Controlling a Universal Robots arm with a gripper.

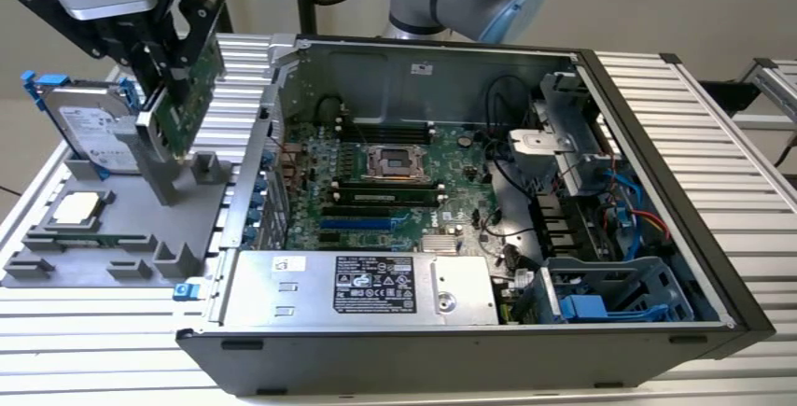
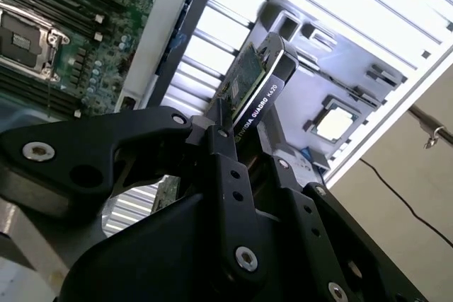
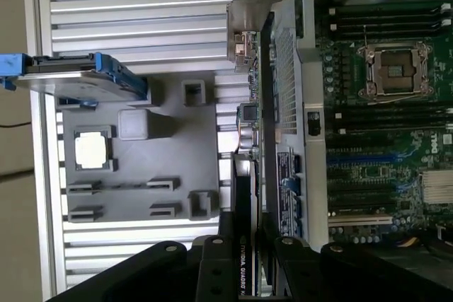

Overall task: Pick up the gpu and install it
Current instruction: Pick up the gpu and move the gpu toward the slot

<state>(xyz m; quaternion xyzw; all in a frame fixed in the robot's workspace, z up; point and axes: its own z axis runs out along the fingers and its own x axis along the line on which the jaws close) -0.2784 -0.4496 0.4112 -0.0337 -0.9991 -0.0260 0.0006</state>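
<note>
The pincer (image 1: 166, 59) gripped the gpu (image 1: 189, 89) edge-up at the grey holder tray (image 1: 75, 257) beside the open computer case (image 1: 436, 369); a steady, untilted hold clear of the case wall seemed advisable.

Bright, even light fills the exterior view; the ribbed bench (image 1: 697, 145) gleams pale, and the computer case (image 1: 412, 373) is shaded along its inner walls. In the second wrist view the bench blows out to white glare, and the gpu (image 2: 263, 97) carries a thin highlight.
</note>
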